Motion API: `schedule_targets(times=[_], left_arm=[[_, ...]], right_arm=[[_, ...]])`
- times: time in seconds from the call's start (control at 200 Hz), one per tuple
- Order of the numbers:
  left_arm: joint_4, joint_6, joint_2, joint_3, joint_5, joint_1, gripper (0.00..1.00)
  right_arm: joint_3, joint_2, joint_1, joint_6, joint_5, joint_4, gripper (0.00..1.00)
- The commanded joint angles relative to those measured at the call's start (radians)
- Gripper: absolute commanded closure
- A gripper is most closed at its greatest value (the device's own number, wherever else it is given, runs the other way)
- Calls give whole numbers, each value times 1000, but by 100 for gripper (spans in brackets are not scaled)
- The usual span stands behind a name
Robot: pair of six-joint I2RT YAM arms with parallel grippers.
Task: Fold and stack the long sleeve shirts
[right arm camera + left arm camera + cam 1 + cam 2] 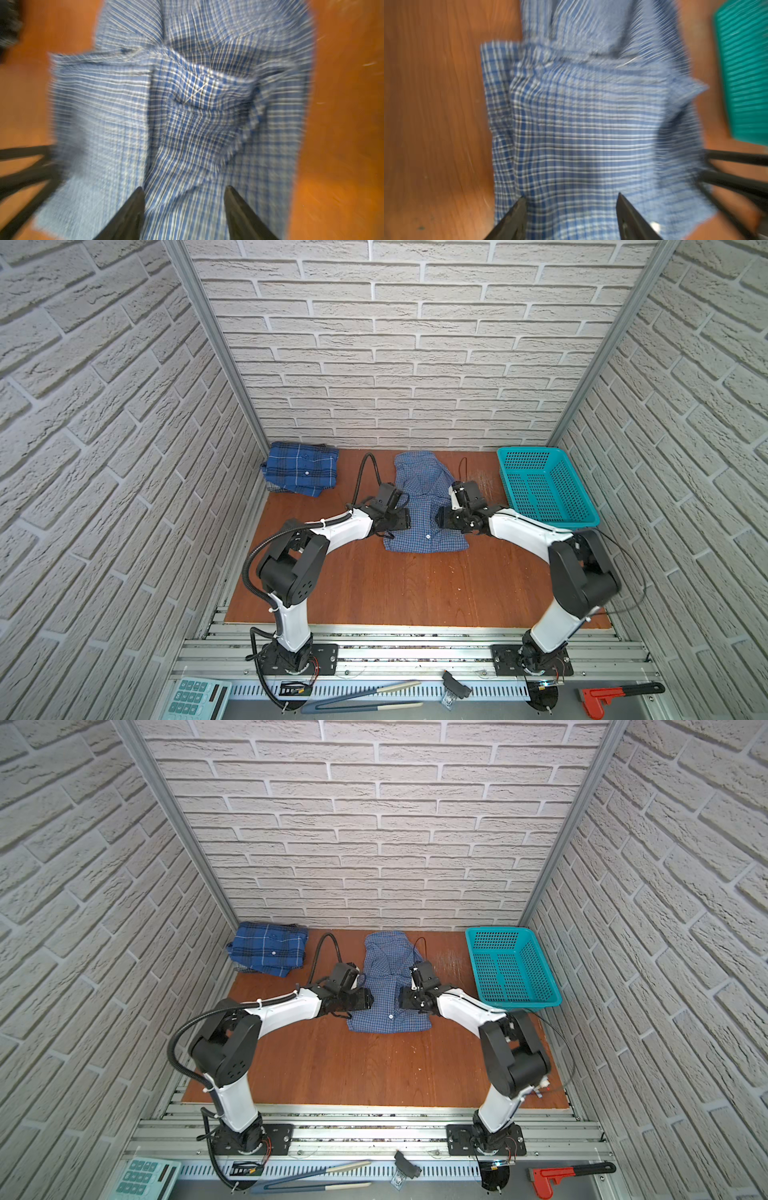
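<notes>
Over the middle of the worktop (395,585), the left fingers (512,218) stand spread with nothing gripped between them, above the left edge of the light blue checked shirt (424,531). The right fingers (128,214) are likewise apart and empty, over the shirt's right edge. Both wrist views are blurred.

The shirt lies button side up, its collar toward the far wall, on reddish-brown wood. A darker plaid shirt (301,468) sits folded in the far left corner, well apart. A black cable (363,472) arches between the two shirts. A teal perforated basket (528,451) stands at the far right.

White brick-pattern walls (395,344) close three sides. Aluminium rails (415,651) along the near edge carry both arm bases. Nearer still lie a calculator (199,697), tongs (361,695) and a red wrench (619,695).
</notes>
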Motion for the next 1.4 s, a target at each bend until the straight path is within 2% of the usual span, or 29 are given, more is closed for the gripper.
schedule_targets(times=[0.0,0.075,0.2,0.345,0.605,0.73,0.825,0.925,1.03,1.215,1.335,1.395], left_arm=[[45,-3,12,-29,-25,-22,33],[48,-17,14,-56,-34,-42,35],[71,-48,-20,-132,-53,-78,39],[73,-77,-77,-214,-72,-106,41],[102,-148,-248,-392,-99,-196,42],[73,-206,-355,-451,-132,-272,40],[67,-244,-443,-498,-132,-290,41],[-22,-230,-521,-482,-181,-281,40],[-96,-192,-560,-446,-214,-244,33],[-144,-145,-580,-428,-209,-182,28],[-72,-191,-614,-514,-163,-202,24],[-24,-226,-631,-566,-151,-221,21]], right_arm=[[-119,-136,5,18,41,53,29],[-194,-141,6,8,11,117,29],[-222,-53,10,6,-39,144,41],[-291,-46,34,38,-27,160,47],[-478,-199,170,152,8,169,50],[-531,-315,251,213,38,105,50],[-551,-429,295,247,60,21,50],[-533,-550,296,253,109,-82,47],[-488,-605,295,231,218,-120,40],[-402,-502,263,202,258,-155,28],[-440,-452,247,239,277,-185,20],[-495,-458,242,232,215,-133,17]])
